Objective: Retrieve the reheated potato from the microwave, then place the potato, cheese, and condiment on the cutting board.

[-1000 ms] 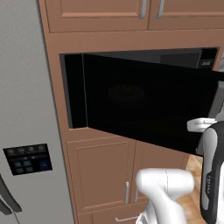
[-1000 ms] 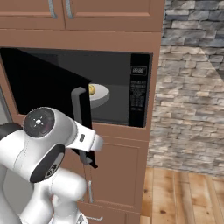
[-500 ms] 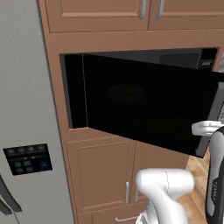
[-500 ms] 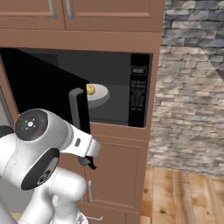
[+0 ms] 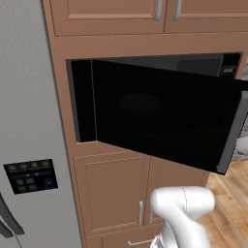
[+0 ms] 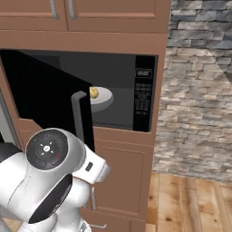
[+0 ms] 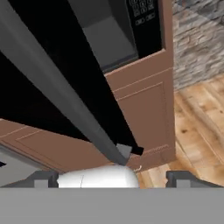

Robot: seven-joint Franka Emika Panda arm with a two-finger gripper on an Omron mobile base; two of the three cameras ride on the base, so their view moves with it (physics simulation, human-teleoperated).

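Inside, the smooth yellowish oval potato (image 6: pixel 94 93) sat on a pale round plate (image 6: pixel 103 96) w/in the glossy black microwave (image 6: pixel 144 93), door swung open, grey bar handle (image 7: pixel 57 85) just ahead of the tool (image 7: pixel 113 178), fingers spread wide, holding nothing.

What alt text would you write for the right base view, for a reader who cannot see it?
A large built-in black microwave stands with its dark glass door swung open, and a small yellowish-tan potato sits on a pale round plate inside. The white robot arm fills the lower left, in front of brown wooden cabinets; a grey stone wall stands at right.
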